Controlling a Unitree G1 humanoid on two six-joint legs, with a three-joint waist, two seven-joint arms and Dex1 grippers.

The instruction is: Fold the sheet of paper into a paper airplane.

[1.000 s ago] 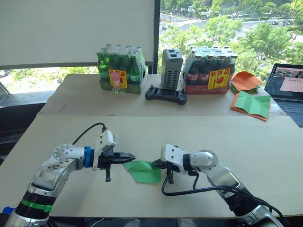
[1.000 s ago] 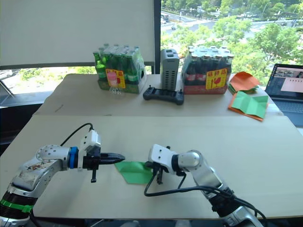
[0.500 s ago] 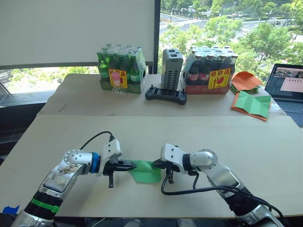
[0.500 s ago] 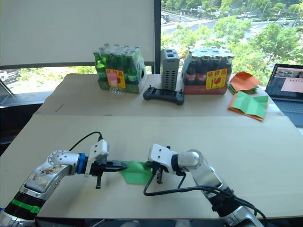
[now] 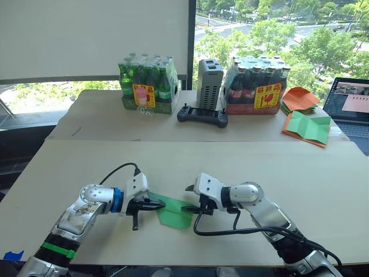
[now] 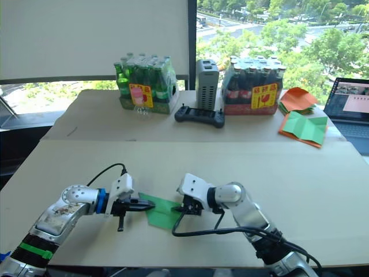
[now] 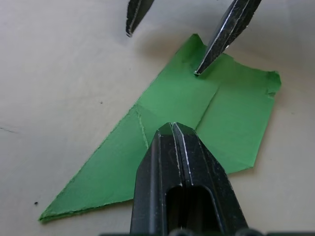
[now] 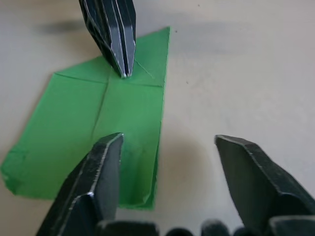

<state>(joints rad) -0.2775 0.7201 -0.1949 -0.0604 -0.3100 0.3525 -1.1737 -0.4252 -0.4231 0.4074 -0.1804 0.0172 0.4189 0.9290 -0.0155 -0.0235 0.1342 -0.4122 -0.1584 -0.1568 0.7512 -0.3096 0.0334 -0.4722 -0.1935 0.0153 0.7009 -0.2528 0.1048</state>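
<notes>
Green paper (image 5: 174, 210), folded into a creased wedge, lies flat on the near table (image 5: 230, 161), between the two grippers. Left gripper (image 5: 162, 206) has its fingers pressed together, tips down on the paper near the centre crease; nothing is between them. Right gripper (image 8: 165, 162) is spread wide, one fingertip (image 7: 199, 70) on the paper's far edge, the other finger off the sheet over bare table; it holds nothing. Paper's point aims toward the robot's left, wide end toward the right gripper.

Back table (image 5: 104, 124): green bottle pack (image 5: 147, 85), grey box (image 5: 209, 76), black controller (image 5: 202, 115), dark bottle pack (image 5: 253, 85). To the right, orange sheets (image 5: 300, 99) and a green sheet on orange (image 5: 307, 128), beside a laptop (image 5: 350, 107).
</notes>
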